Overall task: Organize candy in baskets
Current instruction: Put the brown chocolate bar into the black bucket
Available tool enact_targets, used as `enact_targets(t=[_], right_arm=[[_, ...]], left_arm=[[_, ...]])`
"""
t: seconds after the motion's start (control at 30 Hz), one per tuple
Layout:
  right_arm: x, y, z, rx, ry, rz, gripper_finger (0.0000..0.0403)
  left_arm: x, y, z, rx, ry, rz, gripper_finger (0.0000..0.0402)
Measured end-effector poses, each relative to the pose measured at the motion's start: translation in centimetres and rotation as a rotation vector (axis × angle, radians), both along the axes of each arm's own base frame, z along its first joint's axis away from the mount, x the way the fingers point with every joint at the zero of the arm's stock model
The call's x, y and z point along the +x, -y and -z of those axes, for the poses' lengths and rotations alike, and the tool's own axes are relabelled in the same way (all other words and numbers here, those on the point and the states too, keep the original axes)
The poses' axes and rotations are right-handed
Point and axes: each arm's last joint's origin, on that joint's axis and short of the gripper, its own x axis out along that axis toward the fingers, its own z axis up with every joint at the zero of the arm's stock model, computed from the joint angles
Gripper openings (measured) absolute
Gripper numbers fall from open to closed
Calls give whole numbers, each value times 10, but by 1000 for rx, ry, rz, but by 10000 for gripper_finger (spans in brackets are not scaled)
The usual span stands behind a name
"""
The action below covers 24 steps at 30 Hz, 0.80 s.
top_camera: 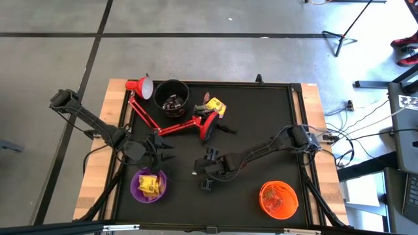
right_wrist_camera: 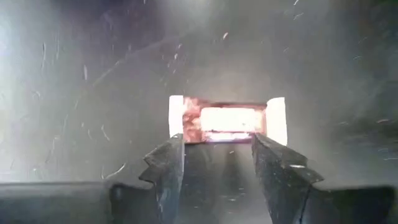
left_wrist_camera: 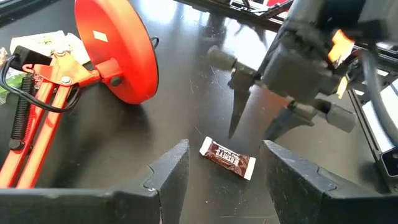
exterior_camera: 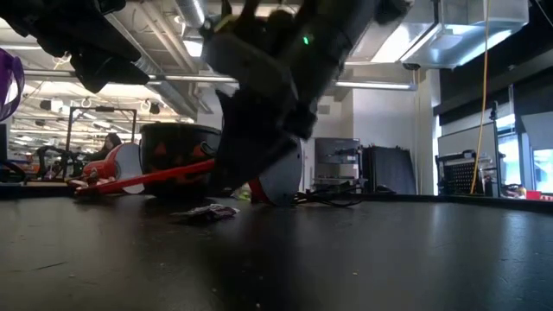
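Two dark fingers (right_wrist_camera: 168,168) of the right gripper (right_wrist_camera: 217,165) are seen closest of all, spread apart, with a brown wrapped candy (right_wrist_camera: 227,119) lying flat on the black table (right_wrist_camera: 74,74) just past the tips, across the gap between them; it is not grasped.

From left to right in the overhead view, the purple bucket (top_camera: 134,189) is found near the front left, holding yellow-wrapped sweets (top_camera: 150,185). Just behind it the left gripper (top_camera: 164,151) is held above the table, its fingers also parted and holding nothing; in its wrist view the brown candy lies on the table a little beyond and between the tips. The black bucket (top_camera: 171,98) stands at the back, with dark sweets inside, beside the red lamp (top_camera: 170,127). A loose yellow sweet (top_camera: 215,106) lies by the lamp's base. The right gripper is lowered over the table's middle. The orange bucket (top_camera: 279,199) sits at the front right; its contents cannot be made out.
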Motion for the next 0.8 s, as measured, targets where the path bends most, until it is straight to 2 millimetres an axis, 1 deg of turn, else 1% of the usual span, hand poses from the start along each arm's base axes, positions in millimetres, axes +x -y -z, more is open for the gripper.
enact_targets(t=[0.07, 0.23, 0.3, 0.4, 0.47, 0.53, 0.6, 0.67, 0.8], right_arm=[[0, -1, 5, 25, 30, -7, 195], [2, -2, 8, 48, 78, -36, 219], [1, -2, 10, 30, 73, -60, 231], [0, -8, 9, 1, 84, -101, 250], [-2, -13, 9, -50, 93, -112, 261], [-3, -17, 13, -106, 100, -115, 268], [-4, -20, 19, -149, 88, -125, 272], [-3, -23, 26, -152, 89, -134, 273], [0, -23, 36, -164, 91, -123, 270]], left_arm=[[0, 0, 0, 10, -1, 5, 188], [0, 0, 0, 19, 3, -9, 188], [0, -1, 0, 22, 4, -10, 188], [0, -1, 0, 22, 4, -11, 188], [0, -1, 0, 23, 4, -10, 188], [0, -1, 0, 23, 4, -11, 188], [0, -1, 0, 25, 5, -14, 188], [0, -1, 0, 27, 6, -18, 188], [0, -1, 0, 27, 7, -20, 188]])
